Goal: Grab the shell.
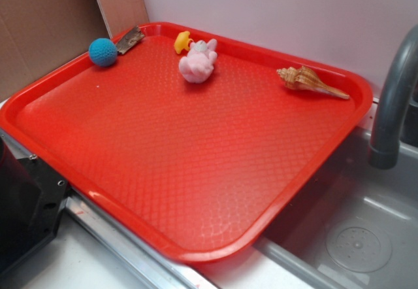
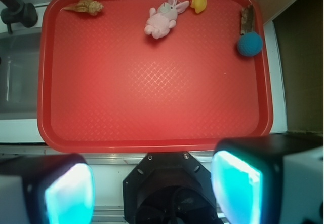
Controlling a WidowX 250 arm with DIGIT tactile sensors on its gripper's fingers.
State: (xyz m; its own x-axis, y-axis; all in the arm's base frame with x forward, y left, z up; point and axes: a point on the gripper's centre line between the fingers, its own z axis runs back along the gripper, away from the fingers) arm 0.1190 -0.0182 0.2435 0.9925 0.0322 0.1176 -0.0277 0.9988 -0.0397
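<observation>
Start at the near edge of the wrist view. The tool (image 2: 152,191) hangs over the robot base, short of the red tray (image 2: 152,145). Its two fingers stand wide apart at the bottom corners of that view, and nothing lies between them.

Past the tray's near rim, the middle of the tray floor is bare. Everything sits along the far rim. In the wrist view, a blue ball (image 2: 250,44) and a small brown piece (image 2: 247,20) lie at the far right. A yellow toy (image 2: 199,2) and a pink-white plush rabbit (image 2: 162,19) lie near the centre.

The shell (image 2: 85,5) lies on its side in the far left corner, close to the rim and well apart from the other items. A grey faucet (image 1: 394,99) and sink stand just beyond that corner.

Expect the shell (image 1: 308,80) to be light, rigid and hard, with a surface that may slip. The thin point looks fragile. Take hold across the thick, knobbly body, not the spike.

The shell is tan and cream, ribbed and spiralled, tapering to a long thin tip.
</observation>
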